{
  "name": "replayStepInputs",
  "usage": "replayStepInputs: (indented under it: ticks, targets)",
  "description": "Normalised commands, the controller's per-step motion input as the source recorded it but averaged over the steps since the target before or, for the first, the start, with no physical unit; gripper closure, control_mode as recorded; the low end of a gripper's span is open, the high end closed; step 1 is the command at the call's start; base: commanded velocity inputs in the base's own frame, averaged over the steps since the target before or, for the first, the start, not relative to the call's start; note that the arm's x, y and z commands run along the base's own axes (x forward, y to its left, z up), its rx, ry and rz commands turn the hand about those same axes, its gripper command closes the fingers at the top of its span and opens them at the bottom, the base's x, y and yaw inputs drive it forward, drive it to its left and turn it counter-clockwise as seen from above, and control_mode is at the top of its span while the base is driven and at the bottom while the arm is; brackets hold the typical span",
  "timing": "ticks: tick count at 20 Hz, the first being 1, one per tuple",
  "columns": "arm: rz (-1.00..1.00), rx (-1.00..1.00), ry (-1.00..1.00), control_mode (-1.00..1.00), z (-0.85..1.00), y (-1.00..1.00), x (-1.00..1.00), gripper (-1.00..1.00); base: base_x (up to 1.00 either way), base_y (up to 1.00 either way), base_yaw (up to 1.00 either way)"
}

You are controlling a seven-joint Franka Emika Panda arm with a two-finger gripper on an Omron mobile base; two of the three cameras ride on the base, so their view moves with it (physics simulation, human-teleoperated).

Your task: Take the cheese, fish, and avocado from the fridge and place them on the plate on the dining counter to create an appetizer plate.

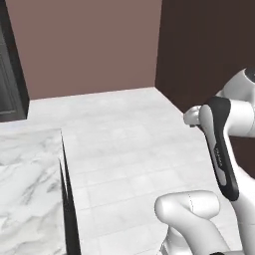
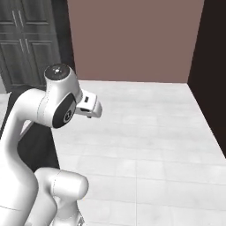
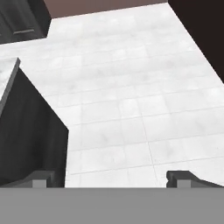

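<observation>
White marble dining counter (image 1: pixel 27 184) edges pale tiled floor (image 1: pixel 129 149), mauve wall (image 1: pixel 84 45) behind.

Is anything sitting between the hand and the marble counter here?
Nothing visible does. The open, empty hand looks down at bare floor tiles; the dining counter lies just to its left, with no object between them.

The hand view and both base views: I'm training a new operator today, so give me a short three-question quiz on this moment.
1. True or false: the two-finger gripper stands open with nothing between its finger tips.
2. The floor of pale grey square tiles meets a back wall of which colour? A brown-pink, B blue, C green.
3. Fill in: in the left base view the white marble slab lies at the picture's ____ side.

Key: 1 true; 2 A; 3 left.
</observation>
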Motion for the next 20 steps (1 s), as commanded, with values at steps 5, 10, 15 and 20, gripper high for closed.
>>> replayStepInputs:
  ticks: [5,10,15,20]
  targets:
    - [0.0,0.0,0.0,1.0,0.0,0.0,0.0,-1.0,1.0,-0.26,0.45]
    - [0.0,0.0,0.0,1.0,0.0,0.0,0.0,-1.0,1.0,-0.8,0.36]
    - [0.0,0.0,0.0,1.0,0.0,0.0,0.0,-1.0,1.0,-0.89,0.27]
    - [0.0,0.0,0.0,1.0,0.0,0.0,0.0,-1.0,1.0,-0.56,0.37]
